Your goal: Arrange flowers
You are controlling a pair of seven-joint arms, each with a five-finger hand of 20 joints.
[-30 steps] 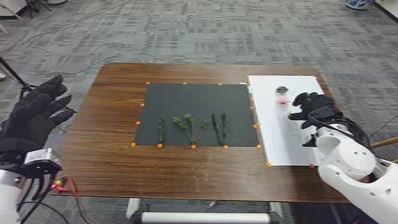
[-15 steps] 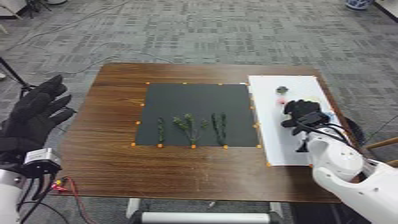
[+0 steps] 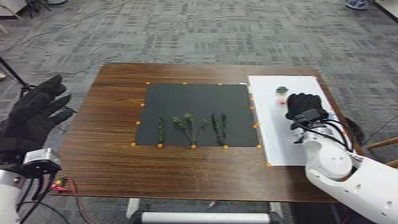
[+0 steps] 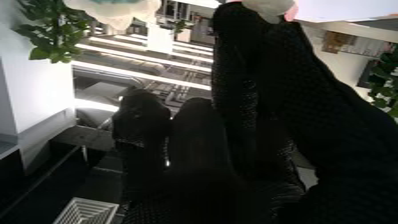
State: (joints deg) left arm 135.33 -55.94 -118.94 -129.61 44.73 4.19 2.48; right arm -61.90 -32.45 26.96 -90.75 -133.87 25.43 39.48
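Along the near left edge, beside the brown surface (image 3: pixel 178 175), the left hand (image 3: pixel 34 112) waits wide, its fingers straight and spread, with nothing in it. Farther in, on the dark mat (image 3: pixel 195 100), we see the greenery laid in a row near its near edge: one leafy stem (image 3: pixel 161 131), a branching sprig (image 3: pixel 191 127) in the middle, and two slim dark stems (image 3: pixel 223 130) beside it. We cannot tell whether the sprig is one piece or several. Off to the right, the right hand (image 3: pixel 304 105) is over the white sheet (image 3: pixel 284 145), its fingers curled in, nearly closed like a loose fist. Just beside it lies one pink flower (image 3: pixel 282 101), and beyond that, one small grey-green flower (image 3: pixel 282 90).

In the right wrist view we find a pink-and-white bloom (image 4: pixel 269 7) at the fingertips; we cannot tell whether they touch it. A pale bloom (image 4: pixel 115 12) shows apart from it.

We judge the arranging to be partway: the greens look set on the mat, while the flowers on the sheet seem left to place. The pink one is probably next, and needs a gentle grip.
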